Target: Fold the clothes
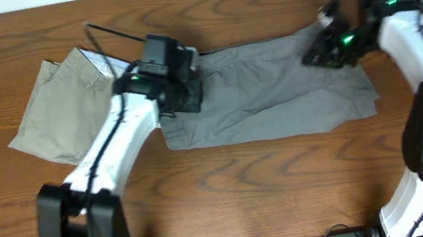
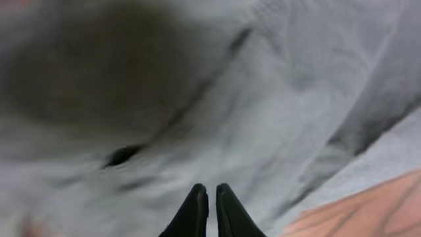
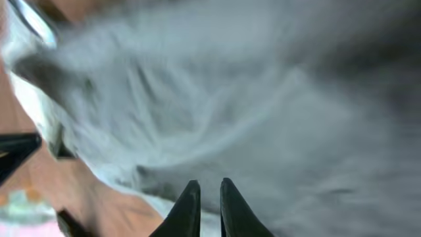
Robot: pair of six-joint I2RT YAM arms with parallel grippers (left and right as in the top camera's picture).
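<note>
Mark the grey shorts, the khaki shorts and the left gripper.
grey shorts (image 1: 277, 99), overhead view, middle of the cloth.
khaki shorts (image 1: 52, 115), overhead view, middle of the visible cloth.
left gripper (image 2: 211, 192), left wrist view, midway between its fingertips.

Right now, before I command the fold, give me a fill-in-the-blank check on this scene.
The table is made of ____. The khaki shorts lie to the robot's ____ of the grey shorts. The left hand and right hand are both over the ____ shorts. Missing: wood; left; grey.
</note>
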